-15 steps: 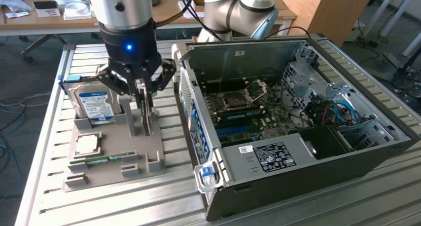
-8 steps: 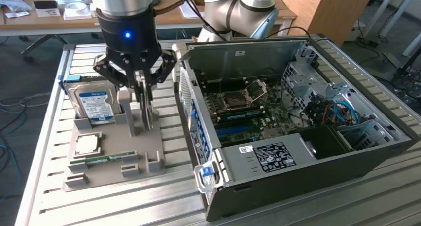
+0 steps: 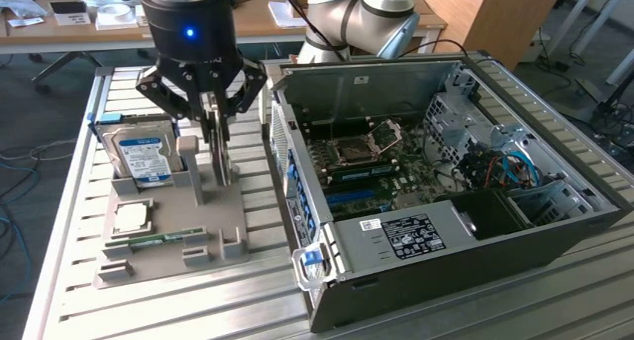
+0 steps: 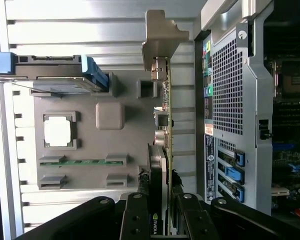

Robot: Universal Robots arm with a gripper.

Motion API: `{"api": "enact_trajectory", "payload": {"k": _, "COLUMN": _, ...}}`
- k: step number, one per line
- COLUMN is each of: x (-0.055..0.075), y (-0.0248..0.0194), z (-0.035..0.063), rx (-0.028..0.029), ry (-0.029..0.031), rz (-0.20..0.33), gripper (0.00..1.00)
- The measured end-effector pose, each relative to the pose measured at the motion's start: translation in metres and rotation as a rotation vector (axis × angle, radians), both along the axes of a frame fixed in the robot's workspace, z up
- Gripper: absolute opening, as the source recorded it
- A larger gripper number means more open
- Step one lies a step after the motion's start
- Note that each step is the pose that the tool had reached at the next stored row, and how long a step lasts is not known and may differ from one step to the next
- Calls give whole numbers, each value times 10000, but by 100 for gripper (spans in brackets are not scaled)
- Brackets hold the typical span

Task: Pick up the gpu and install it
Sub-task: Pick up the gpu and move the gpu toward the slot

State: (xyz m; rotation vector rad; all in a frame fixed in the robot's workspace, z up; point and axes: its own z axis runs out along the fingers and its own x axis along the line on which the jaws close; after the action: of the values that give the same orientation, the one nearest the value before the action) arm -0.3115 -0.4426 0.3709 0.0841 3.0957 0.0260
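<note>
The gpu (image 3: 217,153) is a thin card standing on edge over the grey holder (image 3: 213,232). My gripper (image 3: 212,116) comes down from above, and its black fingers (image 3: 240,95) are shut on the card's upper edge. In the wrist view the gpu (image 4: 166,125) runs edge-on away from my gripper (image 4: 160,197), with its silver bracket (image 4: 160,35) at the far end. Whether the card's lower edge still touches the holder (image 4: 125,145) I cannot tell. The open computer case (image 3: 554,169) lies at the exterior view's right, its motherboard (image 3: 381,178) exposed.
On the holder stand a blue-labelled hard drive (image 3: 142,156), a square processor (image 3: 132,217) and a green memory stick (image 3: 159,241). The case's rear panel (image 4: 230,115) is close beside the card. My own arm (image 3: 361,17) rises behind the case. The slatted metal table (image 3: 148,310) carries everything.
</note>
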Motion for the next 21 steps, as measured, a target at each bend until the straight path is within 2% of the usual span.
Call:
{"api": "enact_trajectory", "payload": {"k": 10, "x": 14, "y": 0, "z": 237, "rx": 96, "ry": 0, "rz": 0, "gripper": 27}}
{"api": "enact_trajectory", "payload": {"k": 21, "x": 25, "y": 0, "z": 496, "rx": 144, "ry": -2, "rz": -4, "gripper": 27}}
